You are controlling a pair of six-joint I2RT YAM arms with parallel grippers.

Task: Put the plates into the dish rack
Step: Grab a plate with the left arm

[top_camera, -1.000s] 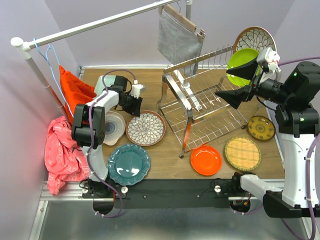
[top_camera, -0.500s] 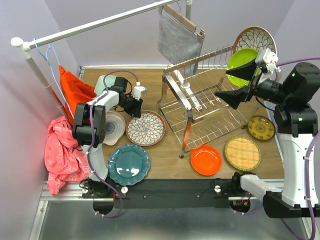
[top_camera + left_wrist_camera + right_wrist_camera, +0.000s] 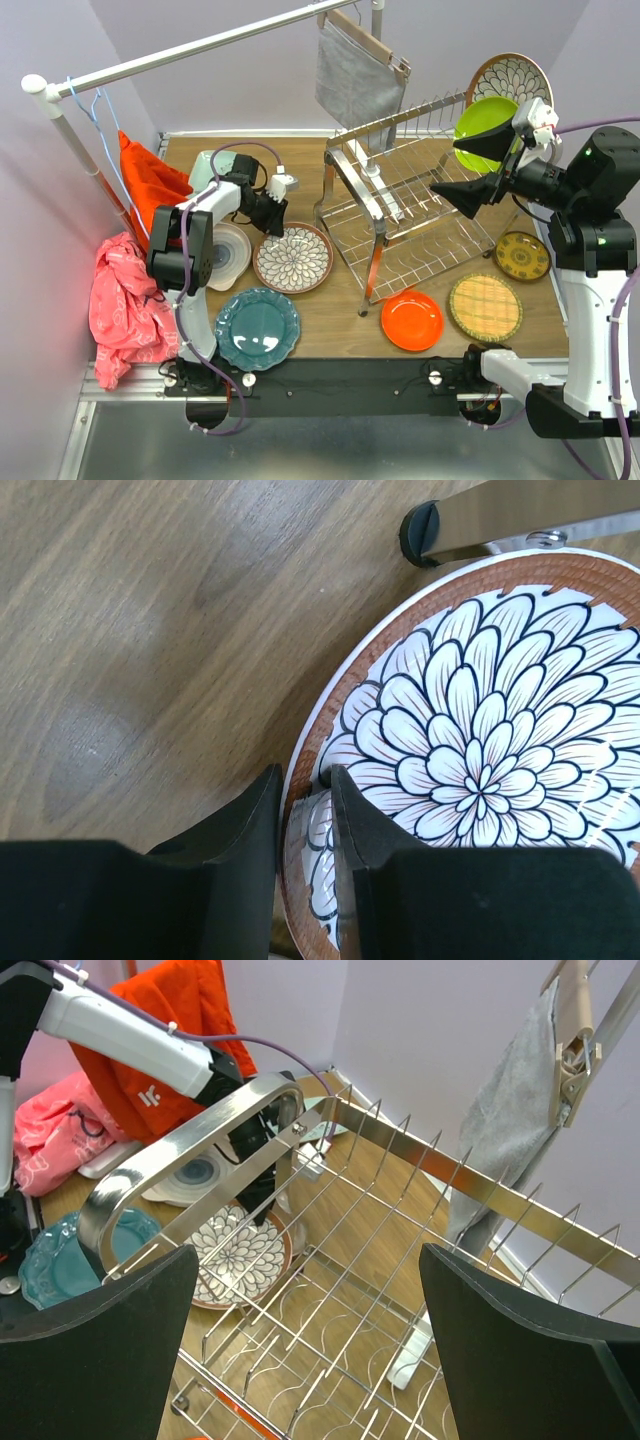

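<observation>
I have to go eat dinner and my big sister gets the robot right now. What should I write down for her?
Left gripper: jaws sit either side of the rim of the near floral plate, which lies on the table. I cannot tell if they grip it yet.
Right gripper: wide open, empty, above the dish rack.
Done: lime green plate and far floral plate stand at the rack's far right end.
Left: teal plate, white-grey swirl plate, orange plate, yellow woven plate and dark-yellow patterned plate, all flat on the table.
</observation>
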